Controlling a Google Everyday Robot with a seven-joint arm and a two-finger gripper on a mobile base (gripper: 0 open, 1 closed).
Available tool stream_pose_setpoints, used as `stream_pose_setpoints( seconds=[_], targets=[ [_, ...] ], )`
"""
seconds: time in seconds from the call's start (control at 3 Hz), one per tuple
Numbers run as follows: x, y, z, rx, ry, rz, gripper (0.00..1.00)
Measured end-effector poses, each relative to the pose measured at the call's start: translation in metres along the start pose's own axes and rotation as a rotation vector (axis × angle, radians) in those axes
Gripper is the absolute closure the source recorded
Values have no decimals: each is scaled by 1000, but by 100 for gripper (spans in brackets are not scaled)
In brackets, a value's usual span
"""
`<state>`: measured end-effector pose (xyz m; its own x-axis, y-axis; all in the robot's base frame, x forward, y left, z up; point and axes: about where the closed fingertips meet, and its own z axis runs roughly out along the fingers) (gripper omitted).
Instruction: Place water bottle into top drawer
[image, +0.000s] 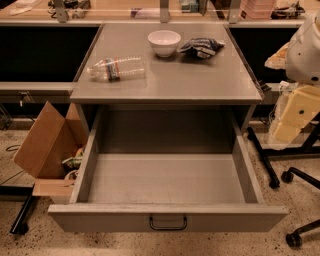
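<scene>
Water bottle lies on its side on the tabletop, left of the white bowl, untouched. Below it the top drawer stands pulled out, ready to receive it. The gripper hangs at the right edge, well apart from the bottle; it is wide open.

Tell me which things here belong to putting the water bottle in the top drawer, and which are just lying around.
Job: water bottle, lying on the cabinet top; top drawer, pulled open; gripper, at the right edge.
Lying about: white bowl, snack bag, cardboard box on the floor.
</scene>
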<state>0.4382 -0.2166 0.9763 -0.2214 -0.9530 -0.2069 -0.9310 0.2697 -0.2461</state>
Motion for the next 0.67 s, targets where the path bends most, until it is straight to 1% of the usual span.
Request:
stream_pose_setpoints(
  seconds=[0.33,0.67],
  targets=[
    [0,0,0,0,0,0,0],
    [-21,-24,12,11,-24,-63,0]
  ],
)
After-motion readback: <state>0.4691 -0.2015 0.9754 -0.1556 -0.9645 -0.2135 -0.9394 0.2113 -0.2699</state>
